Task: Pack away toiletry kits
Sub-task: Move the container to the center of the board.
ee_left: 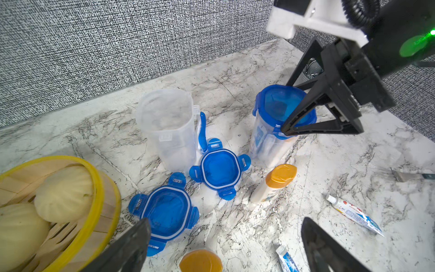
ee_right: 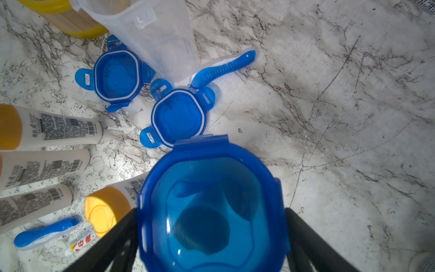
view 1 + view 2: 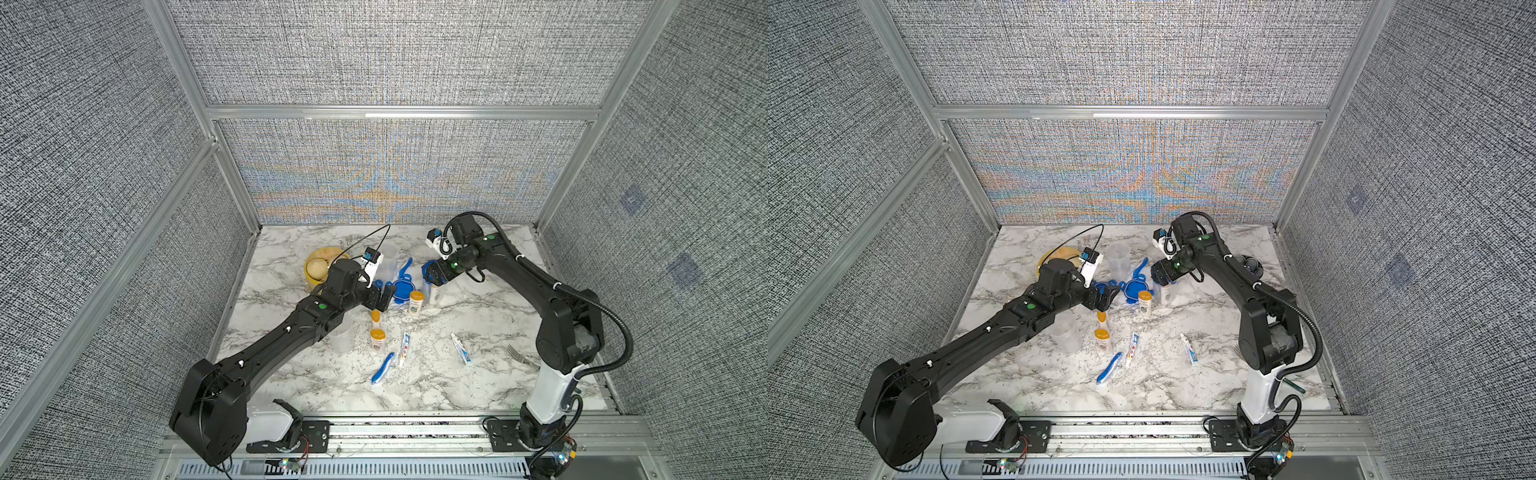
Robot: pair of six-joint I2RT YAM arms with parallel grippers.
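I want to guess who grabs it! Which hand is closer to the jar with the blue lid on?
Right. The right hand straddles the top of the lidded jar. The left hand hovers apart, by the loose blue lids.

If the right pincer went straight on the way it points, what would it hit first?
Most likely the blue lid on the closed jar, which sits directly between the fingers of the right pincer.
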